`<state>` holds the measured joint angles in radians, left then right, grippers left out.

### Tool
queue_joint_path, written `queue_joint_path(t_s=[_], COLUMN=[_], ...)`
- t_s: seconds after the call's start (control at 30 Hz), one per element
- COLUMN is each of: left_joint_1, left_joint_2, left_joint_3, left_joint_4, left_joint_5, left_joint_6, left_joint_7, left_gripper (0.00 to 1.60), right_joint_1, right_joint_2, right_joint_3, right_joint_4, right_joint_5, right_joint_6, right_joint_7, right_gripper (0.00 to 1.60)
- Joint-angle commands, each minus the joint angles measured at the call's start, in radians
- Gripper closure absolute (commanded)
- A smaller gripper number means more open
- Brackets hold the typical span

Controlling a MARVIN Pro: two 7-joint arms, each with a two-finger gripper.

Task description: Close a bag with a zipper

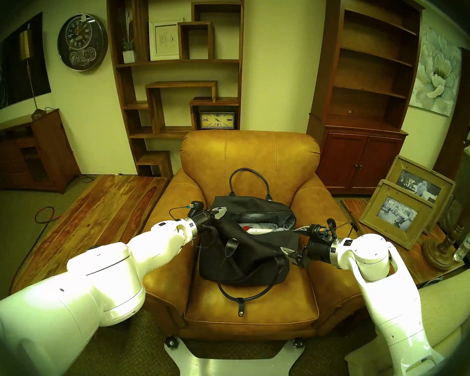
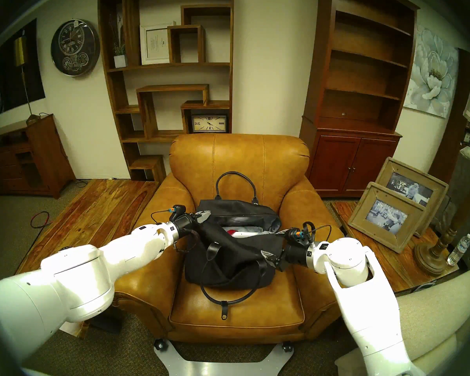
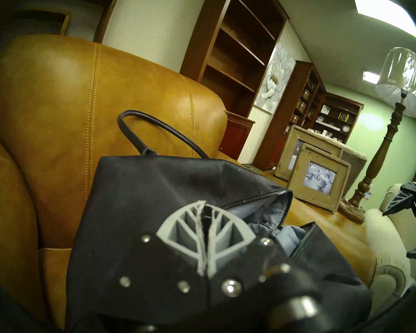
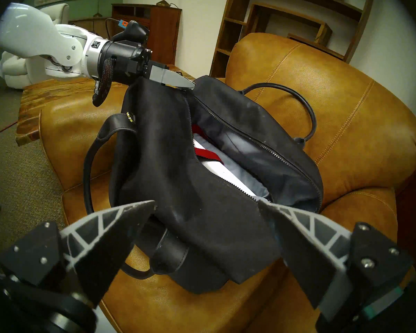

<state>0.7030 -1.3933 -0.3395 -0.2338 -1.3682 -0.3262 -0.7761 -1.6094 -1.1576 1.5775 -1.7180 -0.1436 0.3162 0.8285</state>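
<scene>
The black fabric bag [image 1: 244, 258] sits on the armchair seat, with its top gaping open. Grey lining and a white and red item [image 4: 209, 154] show inside. The zipper [image 4: 257, 142] is open, its two rows of teeth spread apart, and it also shows in the left wrist view [image 3: 257, 196]. My left gripper [image 1: 219, 211] is shut on the bag's left end by the zipper's end [image 3: 203, 205]. My right gripper [image 1: 292, 239] is open at the bag's right end, with its fingers on either side of the near flap [image 4: 207, 203]. One handle [image 1: 248, 177] leans on the backrest. The other handle [image 1: 244, 291] lies on the seat.
The tan leather armchair [image 1: 250, 155] has raised armrests on both sides of the bag. A wooden table [image 1: 92, 218] stands on the left. On the right is a side table with picture frames [image 1: 399, 215], a lamp base [image 1: 437, 250] and a water bottle [image 1: 465, 245]. Bookshelves stand behind.
</scene>
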Motion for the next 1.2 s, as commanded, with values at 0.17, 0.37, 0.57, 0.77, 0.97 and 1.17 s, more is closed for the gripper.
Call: queue_joint_path(t_s=[0.17,0.37,0.57,0.77,0.97,1.17], left_joint_1=[-0.030,-0.039,-0.044,-0.043,-0.051,-0.041], left_joint_2=[0.004,0.040,0.074,0.165,0.211,0.290], left_joint_3=[0.050,0.068,0.045,-0.001,-0.047,-0.076], left_joint_4=[-0.082,-0.138,-0.200,-0.313,-0.273,-0.228], left_joint_5=[0.058,0.077,0.045,-0.003,-0.027,-0.035], left_joint_6=[-0.040,-0.028,0.010,0.072,0.073,0.088], left_joint_7=[0.030,0.023,-0.065,-0.126,-0.119,-0.146], left_gripper=[1.60,0.80,0.00,0.00,0.00,0.00], right_joint_1=[0.009,0.009,0.009,0.009,0.009,0.009], right_joint_2=[0.002,0.002,0.001,0.001,0.001,0.000], right_joint_3=[0.000,0.000,0.000,0.000,0.000,0.001], right_joint_4=[-0.016,-0.016,-0.015,-0.015,-0.015,-0.013], right_joint_5=[0.000,0.000,0.000,0.000,0.000,0.000], right_joint_6=[-0.003,-0.003,-0.003,-0.003,-0.003,-0.003], right_joint_7=[0.002,0.002,0.002,0.002,0.002,0.002], right_gripper=[0.00,0.00,0.00,0.00,0.00,0.00])
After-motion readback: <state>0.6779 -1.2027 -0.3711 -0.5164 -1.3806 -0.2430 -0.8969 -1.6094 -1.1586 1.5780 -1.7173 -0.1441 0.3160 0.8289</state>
